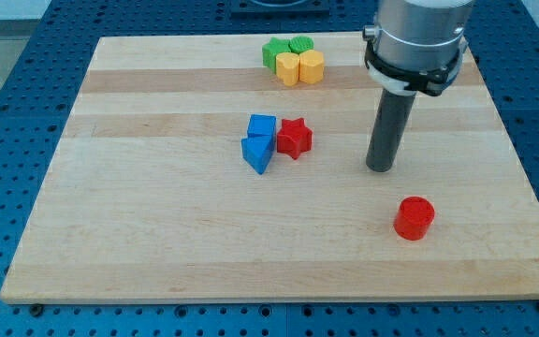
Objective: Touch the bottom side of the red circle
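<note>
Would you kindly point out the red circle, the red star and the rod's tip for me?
red circle [414, 217], camera view, centre of its top face.
red star [294, 137], camera view, middle of its top face.
my tip [380, 169], camera view, the rod's very end, above-left of the circle.

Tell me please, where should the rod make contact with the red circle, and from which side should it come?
There is nothing to grip with, so it can only be touched. My tip stands above the red circle in the view, slightly left of it and apart. The cylinder's round wall facing the view's bottom is free, so probably go around one side and come up from the view's bottom.
</note>
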